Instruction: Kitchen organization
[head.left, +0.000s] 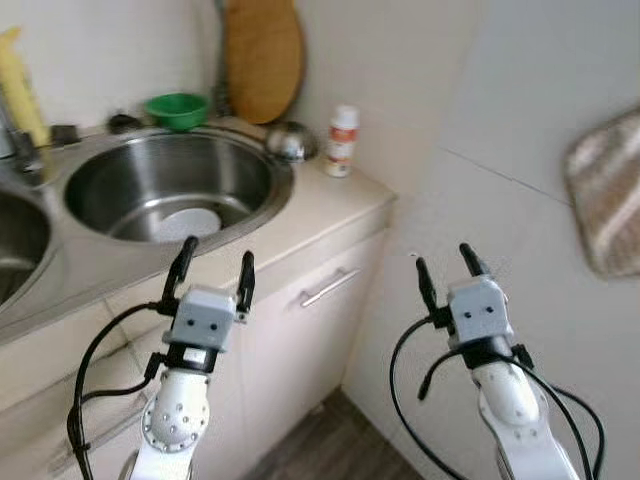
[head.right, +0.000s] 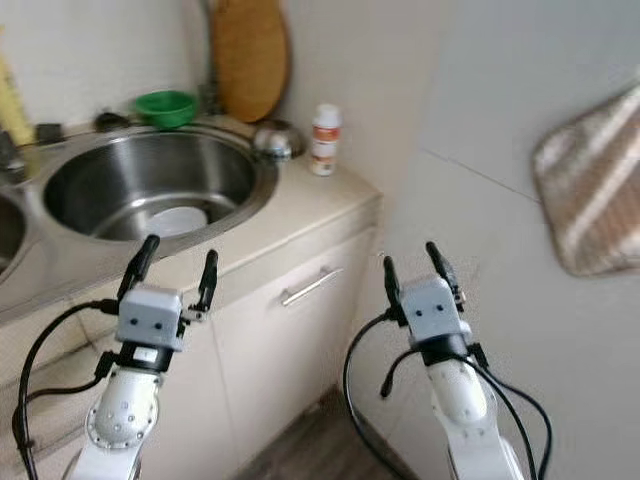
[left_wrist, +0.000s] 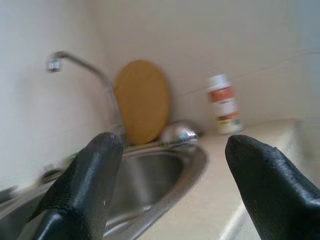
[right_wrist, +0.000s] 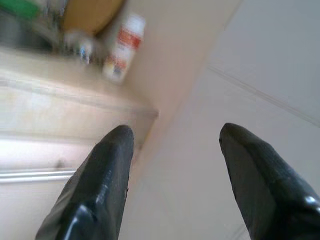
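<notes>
Kitchen corner, seen from above: we look down on a beige countertop (head.left: 330, 205) that ends at a pale tiled wall (head.left: 520, 120), with a white cupboard door (head.left: 300, 330) and its metal bar handle (head.left: 329, 287) below the counter edge. A striped cloth (head.left: 608, 190) hangs on the wall at far right.

We see a round steel sink (head.left: 170, 185) sunk into the counter, with a white plate (head.left: 187, 222) lying in its bottom. A second basin (head.left: 18, 240) sits just beside it at the left edge. Behind the round sink a wooden cutting board (head.left: 262, 55) leans upright against the back wall, and a curved tap (left_wrist: 85, 70) rises near it.

We note the smaller items along the sink's back rim: a green bowl (head.left: 177, 108), a shiny steel bowl (head.left: 289, 142) turned over at the rim, and just beside that a white bottle with a red label (head.left: 342, 141) standing upright near the counter's corner.

Our left gripper (head.left: 213, 267) hovers in front of the counter edge below the sink, fingers spread wide and holding nothing. Our right gripper (head.left: 447, 268) hangs in front of the tiled wall, well apart from the counter, its fingers also parted and empty.
</notes>
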